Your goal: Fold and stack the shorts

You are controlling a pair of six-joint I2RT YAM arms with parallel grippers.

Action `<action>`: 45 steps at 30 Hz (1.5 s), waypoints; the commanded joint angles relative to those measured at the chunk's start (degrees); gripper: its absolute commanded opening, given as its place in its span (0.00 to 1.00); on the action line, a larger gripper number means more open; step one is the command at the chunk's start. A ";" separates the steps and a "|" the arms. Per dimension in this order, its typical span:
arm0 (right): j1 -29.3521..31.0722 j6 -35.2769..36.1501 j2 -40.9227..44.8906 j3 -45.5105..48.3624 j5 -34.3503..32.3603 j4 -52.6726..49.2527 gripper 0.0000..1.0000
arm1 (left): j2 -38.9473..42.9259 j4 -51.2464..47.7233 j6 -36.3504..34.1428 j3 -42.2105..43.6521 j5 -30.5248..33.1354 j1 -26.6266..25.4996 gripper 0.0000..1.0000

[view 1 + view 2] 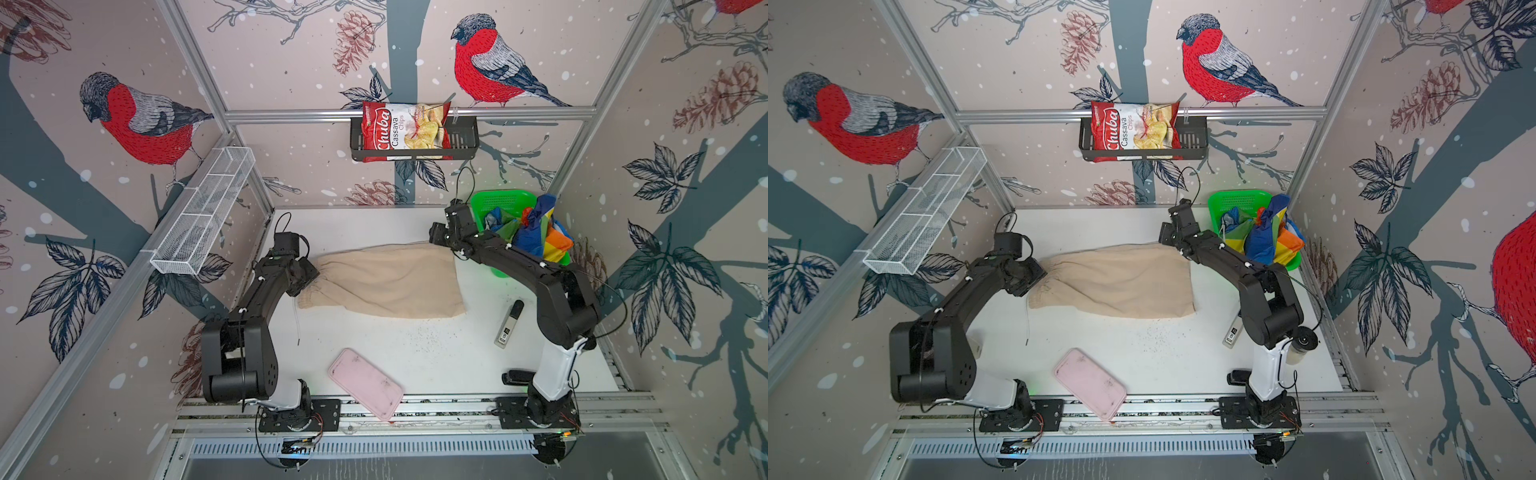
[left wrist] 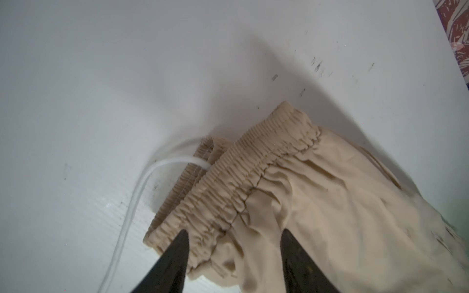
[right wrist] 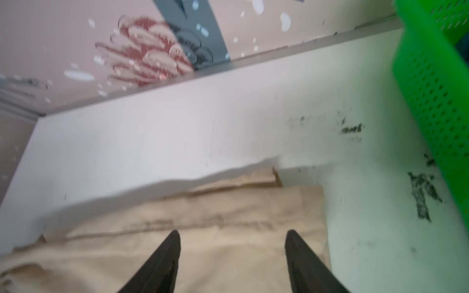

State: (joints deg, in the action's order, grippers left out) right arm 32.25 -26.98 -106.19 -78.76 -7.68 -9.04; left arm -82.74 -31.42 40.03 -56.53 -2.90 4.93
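The beige shorts (image 1: pixel 386 282) (image 1: pixel 1117 282) lie folded flat in the middle of the white table, waistband to the left, white drawstring (image 2: pixel 142 187) trailing off it. My left gripper (image 1: pixel 305 276) (image 2: pixel 235 230) stands open over the gathered waistband (image 2: pixel 253 162), fingers either side of bunched cloth. My right gripper (image 1: pixel 440 237) (image 3: pixel 233 231) is open above the far right corner of the beige shorts (image 3: pixel 228 210), with the cloth lying loose below it. The striped shorts (image 1: pixel 536 232) (image 1: pixel 1266 237) sit crumpled in the green basket (image 1: pixel 503 199) at the back right.
A pink flat tray (image 1: pixel 365 384) overhangs the front rail. A black and silver stick-shaped device (image 1: pixel 509 324) lies beside the right arm. On the back wall hangs a black basket with a chips bag (image 1: pixel 405 131); a white wire shelf (image 1: pixel 203 216) is on the left wall.
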 commanded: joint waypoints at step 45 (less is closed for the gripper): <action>-9.11 -6.17 12.01 32.78 6.56 0.35 0.00 | 7.63 12.47 2.57 26.20 8.07 0.92 0.00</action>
State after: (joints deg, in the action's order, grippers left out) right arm 23.18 -35.55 -94.04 -45.21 1.85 -5.78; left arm -75.29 -16.93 43.05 -31.07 1.72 5.67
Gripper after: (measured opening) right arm 0.058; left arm 0.045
